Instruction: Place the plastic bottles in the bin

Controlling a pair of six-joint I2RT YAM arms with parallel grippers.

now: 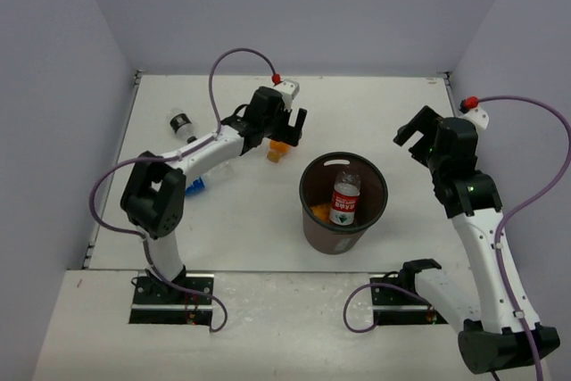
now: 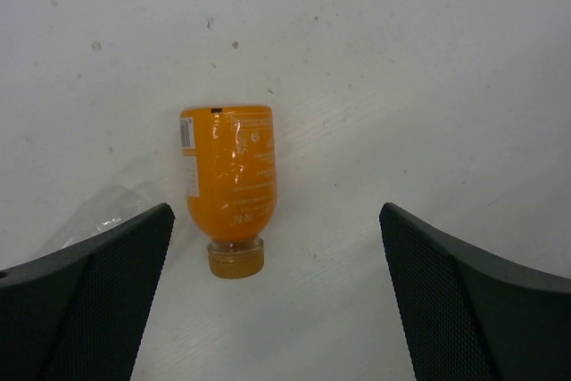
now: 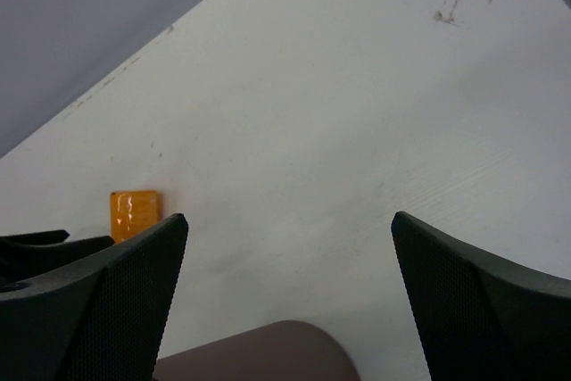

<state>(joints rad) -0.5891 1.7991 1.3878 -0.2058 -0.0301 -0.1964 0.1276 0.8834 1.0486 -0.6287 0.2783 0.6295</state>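
Note:
An orange bottle lies flat on the white table with its cap toward the camera. It also shows in the top view and the right wrist view. My left gripper is open and empty, hovering above the bottle, which sits toward the left finger; in the top view this gripper is left of the bin. The dark brown bin stands mid-table and holds a clear red-label bottle and an orange bottle. My right gripper is open and empty, right of the bin.
A clear bottle with a black label lies at the far left. A blue-label bottle pokes out from under the left arm. A bit of clear plastic lies beside the left finger. The bin's rim is left of the right gripper.

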